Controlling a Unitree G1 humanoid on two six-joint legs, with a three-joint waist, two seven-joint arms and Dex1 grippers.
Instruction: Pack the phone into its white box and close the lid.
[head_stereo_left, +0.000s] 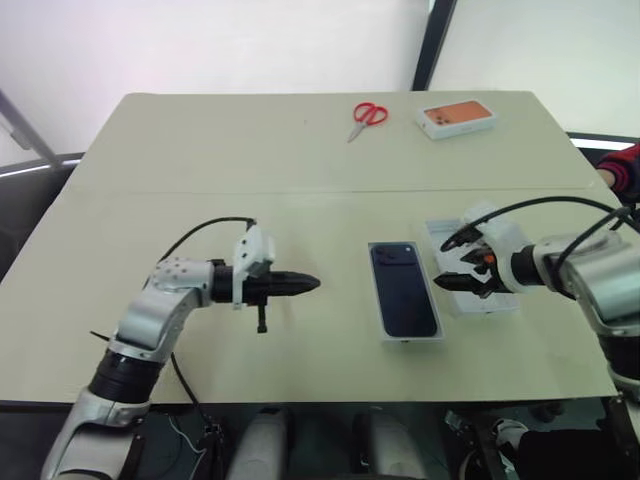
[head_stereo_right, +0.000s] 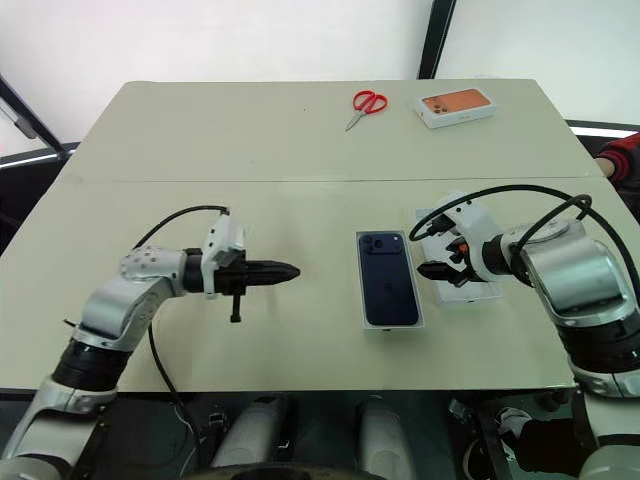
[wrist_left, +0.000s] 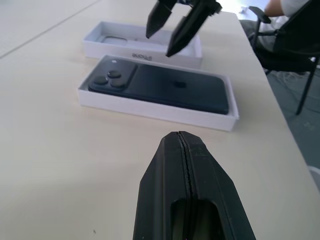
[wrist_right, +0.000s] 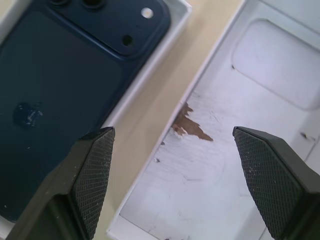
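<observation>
The dark navy phone (head_stereo_left: 405, 290) lies back up inside the white box (head_stereo_left: 410, 338) at the table's middle right, its camera cluster at the far end. Just right of it the lid (head_stereo_right: 470, 292) lies inside up, with a small brown tear (wrist_right: 190, 127) in its pale floor. My right gripper (head_stereo_left: 441, 263) hangs open above the lid's left side with nothing between its fingers; it is also in the left wrist view (wrist_left: 160, 41). My left gripper (head_stereo_left: 315, 283) is shut and empty, pointing level toward the box from the left, a hand's width away.
Red scissors (head_stereo_left: 368, 117) and a white box with an orange picture (head_stereo_left: 457, 118) lie at the far edge of the table. A person's sleeve (head_stereo_left: 625, 170) shows at the right edge, by a dark chair (wrist_left: 290, 45).
</observation>
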